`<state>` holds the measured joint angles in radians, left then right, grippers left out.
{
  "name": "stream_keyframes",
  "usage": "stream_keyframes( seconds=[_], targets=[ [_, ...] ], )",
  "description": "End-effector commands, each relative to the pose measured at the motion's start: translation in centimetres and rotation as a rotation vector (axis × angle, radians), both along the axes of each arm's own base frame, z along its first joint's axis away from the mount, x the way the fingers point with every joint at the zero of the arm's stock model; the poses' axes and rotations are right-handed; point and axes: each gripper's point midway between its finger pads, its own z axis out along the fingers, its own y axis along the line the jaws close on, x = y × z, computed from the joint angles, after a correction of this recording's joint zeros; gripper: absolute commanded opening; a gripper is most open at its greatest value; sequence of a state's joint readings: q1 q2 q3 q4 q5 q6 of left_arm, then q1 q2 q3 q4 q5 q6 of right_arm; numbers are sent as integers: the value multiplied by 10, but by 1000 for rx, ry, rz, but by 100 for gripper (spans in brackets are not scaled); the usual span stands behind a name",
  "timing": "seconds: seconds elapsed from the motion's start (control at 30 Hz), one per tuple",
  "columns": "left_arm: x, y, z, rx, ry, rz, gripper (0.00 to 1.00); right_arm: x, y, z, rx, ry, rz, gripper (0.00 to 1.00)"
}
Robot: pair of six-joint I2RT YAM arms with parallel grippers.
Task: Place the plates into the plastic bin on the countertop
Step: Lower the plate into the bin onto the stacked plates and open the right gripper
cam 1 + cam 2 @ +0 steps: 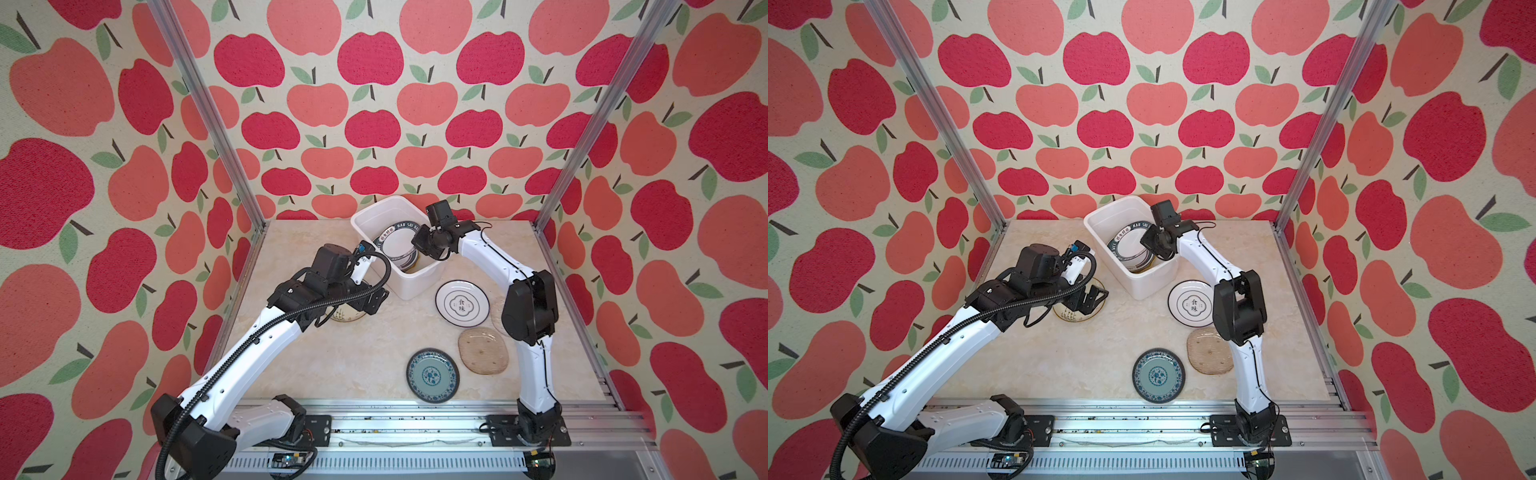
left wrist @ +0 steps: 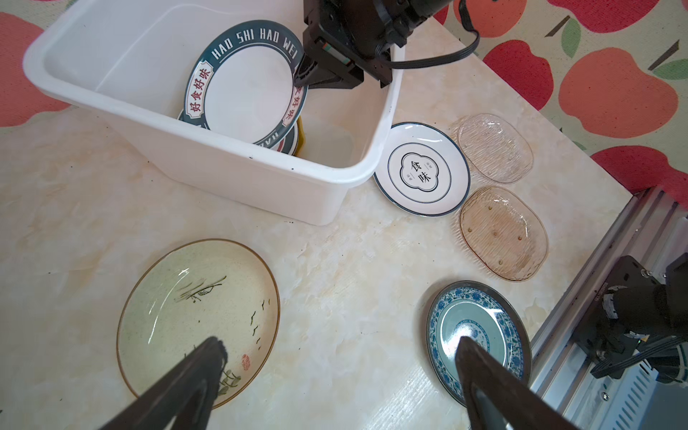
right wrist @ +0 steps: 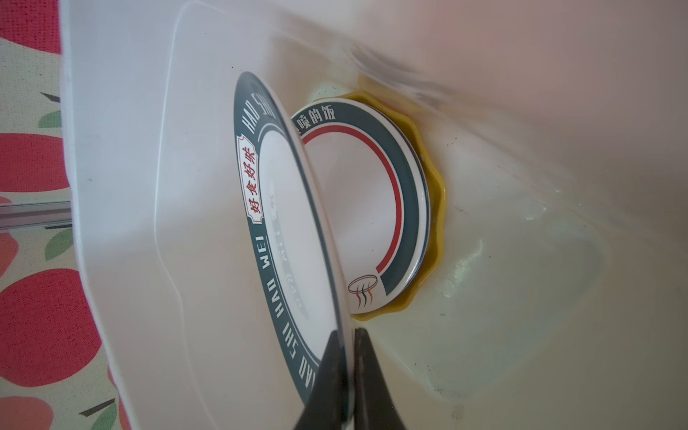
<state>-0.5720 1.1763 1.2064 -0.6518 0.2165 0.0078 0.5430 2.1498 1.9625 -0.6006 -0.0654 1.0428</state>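
Observation:
The white plastic bin (image 1: 415, 286) (image 2: 223, 167) stands at the back of the countertop (image 1: 353, 357). My right gripper (image 3: 348, 335) (image 1: 419, 244) is shut on the rim of a white plate with a dark lettered rim (image 3: 286, 231) (image 2: 249, 85), holding it tilted inside the bin. Under it lie another dark-rimmed plate (image 3: 372, 208) and a yellow scalloped plate (image 3: 435, 208). My left gripper (image 2: 340, 342) (image 1: 374, 300) hangs open and empty over bare countertop beside a cream plate (image 2: 197, 316), which the left arm half hides in both top views.
Right of the bin lie a white plate with a black emblem (image 1: 462, 302), a clear glass plate (image 2: 495, 149) partly under the right arm's elbow (image 1: 530, 305), an amber oval plate (image 1: 484, 350) and a blue-patterned plate (image 1: 432, 376). Aluminium rails (image 1: 415, 419) edge the front.

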Motion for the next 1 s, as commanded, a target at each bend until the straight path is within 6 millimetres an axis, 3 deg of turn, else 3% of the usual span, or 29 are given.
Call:
stream_keyframes(
  seconds=[0.0,0.6,0.97],
  targets=[
    [-7,4,-4,30,-4,-21,99,-5,0,-25,-5,63,-14,0],
    [-11,8,-9,42,-13,-24,99,-13,-4,-46,17,132,-94,6],
    [-17,12,-16,59,-9,-36,99,-18,-9,-44,-49,149,-77,10]
  ],
)
